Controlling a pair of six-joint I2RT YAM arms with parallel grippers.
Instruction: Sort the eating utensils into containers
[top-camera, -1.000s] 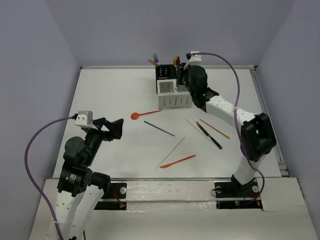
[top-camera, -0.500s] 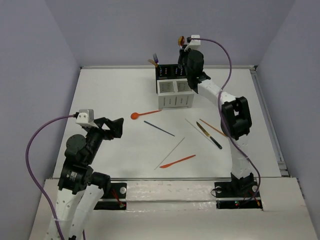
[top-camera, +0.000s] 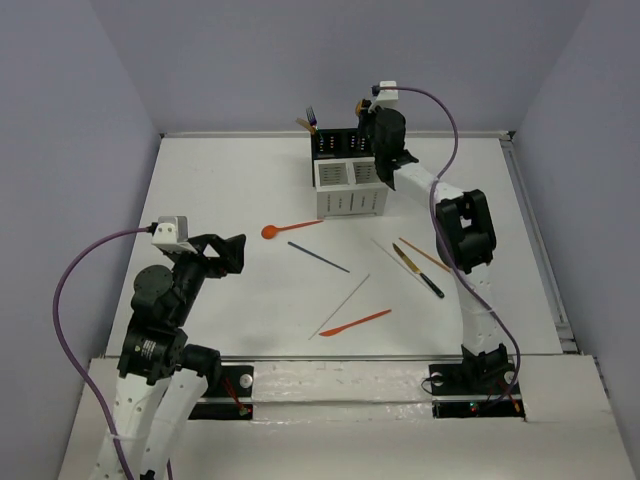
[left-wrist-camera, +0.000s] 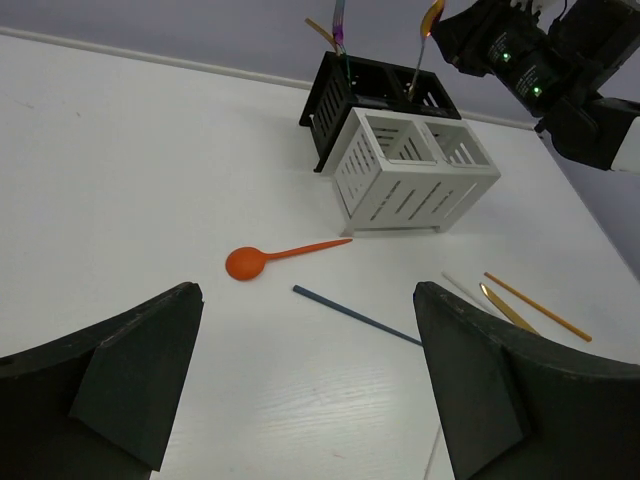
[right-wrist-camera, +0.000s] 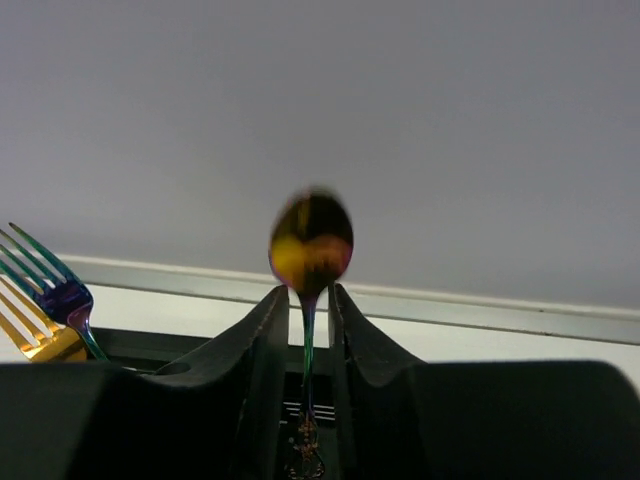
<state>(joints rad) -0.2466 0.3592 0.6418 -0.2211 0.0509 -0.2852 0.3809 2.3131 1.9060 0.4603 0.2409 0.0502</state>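
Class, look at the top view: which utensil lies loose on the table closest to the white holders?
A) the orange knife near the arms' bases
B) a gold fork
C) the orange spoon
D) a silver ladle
C: the orange spoon lies flat with its handle tip close to the front left corner of the white holders, nearer than any other loose utensil.

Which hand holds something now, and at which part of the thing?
The left hand is open and empty. The spoon has its stem, just under the bowl, between the fingers of the right hand; a real grip cannot be told.
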